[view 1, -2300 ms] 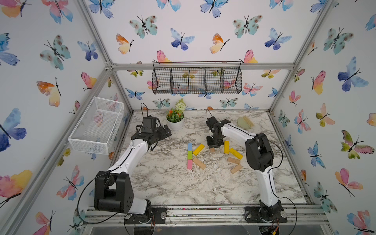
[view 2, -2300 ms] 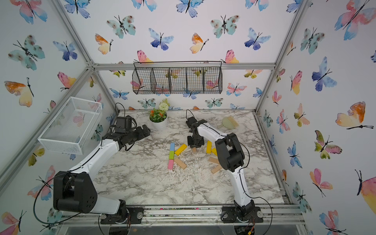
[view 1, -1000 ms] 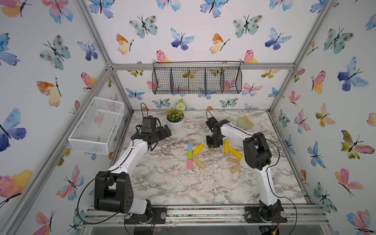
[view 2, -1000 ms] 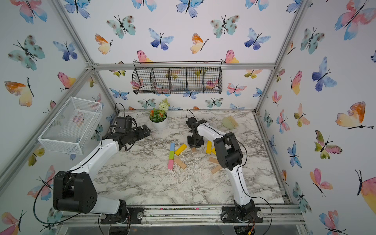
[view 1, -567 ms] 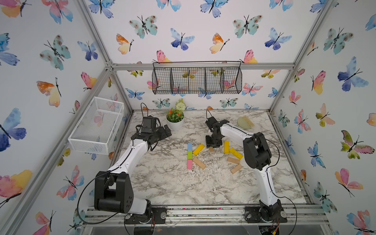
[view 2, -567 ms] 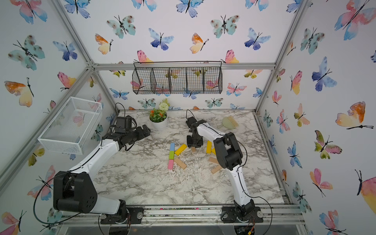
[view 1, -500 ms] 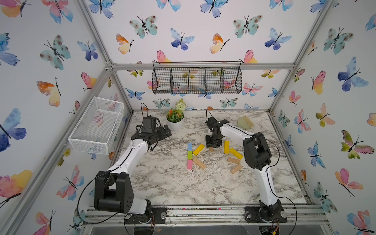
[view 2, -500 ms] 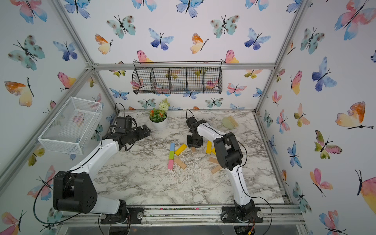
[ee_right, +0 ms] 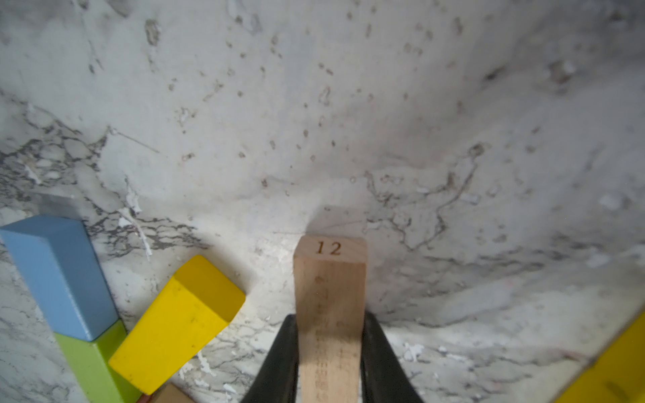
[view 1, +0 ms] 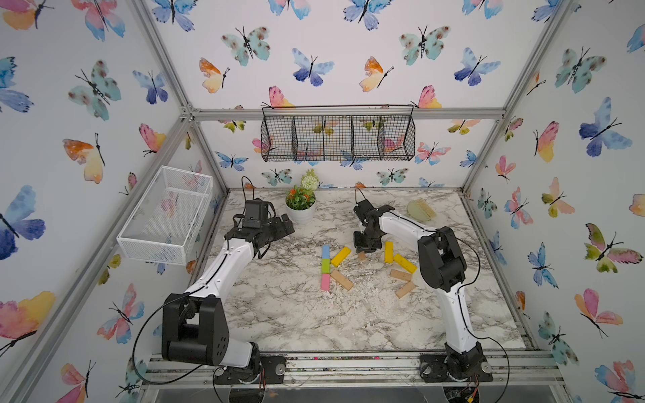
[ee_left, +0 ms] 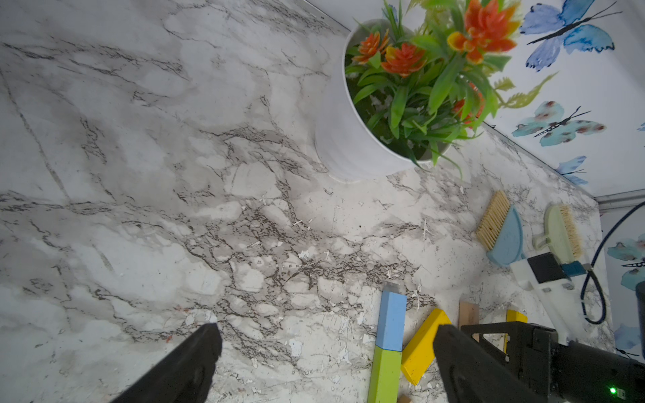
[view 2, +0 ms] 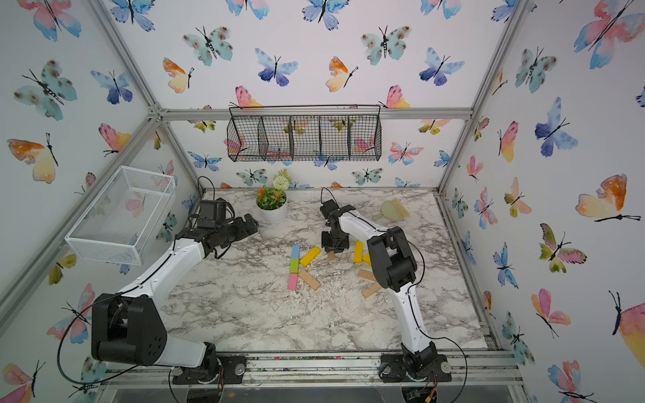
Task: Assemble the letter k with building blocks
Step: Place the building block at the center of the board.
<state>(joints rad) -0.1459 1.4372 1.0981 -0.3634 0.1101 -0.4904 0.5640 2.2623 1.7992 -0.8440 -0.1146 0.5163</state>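
Jaws of the right gripper (ee_right: 330, 315) are narrowed onto a tan block (ee_right: 330, 275), pinching its two long sides. Its long axis runs straight out between the black fingers (ee_right: 279, 359), and the free end, stamped 12, points away from the wrist. It is plain unpainted wood, square-edged, with faint grain. In both top views the gripper covers most of it and only a short stub shows beneath. Whether it rests on the marble table (view 1: 296, 321) or hangs just above, I cannot tell.

Just beside the gripper, on the left arm's side, a yellow block (view 1: 340, 256) lies slanted. Its far end meets a straight column of blue block (view 1: 325, 250), green block (view 1: 325, 266) and pink block (view 1: 325, 282), laid end to end. A second tan block (view 1: 342, 280) angles off from the column's lower part.

On the gripper's other side lie a second yellow block (view 1: 388, 252) and a third yellow block (view 1: 405, 263), the latter partly hidden behind the arm's elbow in a top view. Beyond them, a third tan block (view 1: 400, 275) and a fourth tan block (view 1: 405, 290) lie loose. White flecks litter the marble.

Well apart, the left gripper (ee_left: 324, 329) is spread wide with nothing between its fingers, near a white plant pot (ee_left: 349, 139).
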